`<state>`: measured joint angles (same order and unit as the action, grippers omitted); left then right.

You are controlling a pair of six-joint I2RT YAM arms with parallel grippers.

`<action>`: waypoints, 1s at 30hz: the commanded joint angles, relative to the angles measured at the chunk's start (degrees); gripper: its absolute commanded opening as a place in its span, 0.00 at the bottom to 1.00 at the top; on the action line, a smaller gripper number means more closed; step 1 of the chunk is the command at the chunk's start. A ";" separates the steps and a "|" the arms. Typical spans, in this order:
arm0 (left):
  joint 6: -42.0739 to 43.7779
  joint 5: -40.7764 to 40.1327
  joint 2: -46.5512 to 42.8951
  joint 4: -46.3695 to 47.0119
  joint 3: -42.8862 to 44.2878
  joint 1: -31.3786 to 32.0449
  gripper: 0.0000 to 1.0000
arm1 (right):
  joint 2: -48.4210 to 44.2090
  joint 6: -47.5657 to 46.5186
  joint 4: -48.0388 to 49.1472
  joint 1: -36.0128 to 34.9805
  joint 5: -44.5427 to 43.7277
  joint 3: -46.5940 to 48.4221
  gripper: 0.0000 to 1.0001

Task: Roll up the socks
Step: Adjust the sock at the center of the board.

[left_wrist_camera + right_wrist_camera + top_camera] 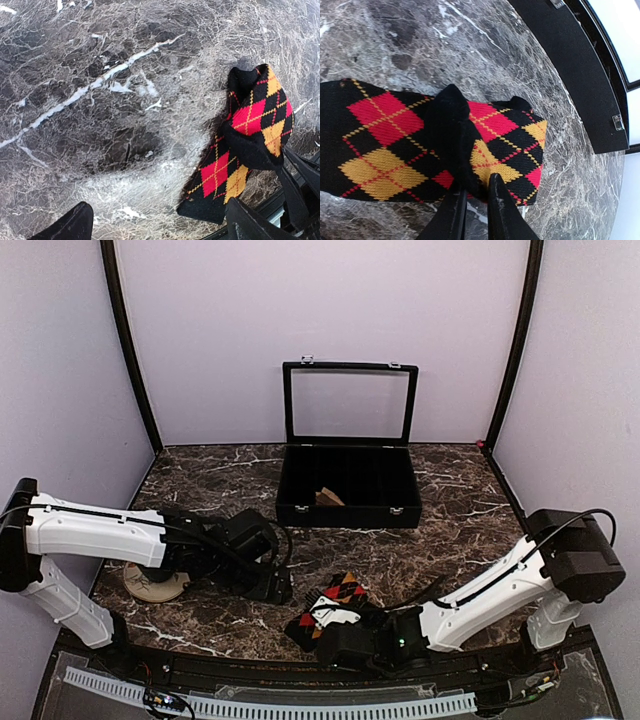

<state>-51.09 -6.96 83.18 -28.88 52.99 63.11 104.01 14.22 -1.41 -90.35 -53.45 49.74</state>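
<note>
Black argyle sock in right claw

**Robot test cell, laboratory type**

Enclosed booth: plain lilac panels on three sides, joined by black corner posts. Dark marble-pattern worktop. White left arm and right arm bolted at its near edge, cables exposed, slotted cable duct along the front.

The argyle sock apparently stops short of the edge.
</note>
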 commanded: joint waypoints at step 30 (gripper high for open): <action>2.83 6.76 5.68 3.46 6.30 -0.18 0.99 | -16.35 24.01 -16.97 -1.86 -0.60 -2.02 0.61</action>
<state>-49.06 -2.74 87.22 -26.33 55.90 63.11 90.13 28.73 -11.18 -92.31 -50.11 48.51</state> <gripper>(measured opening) 0.982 0.606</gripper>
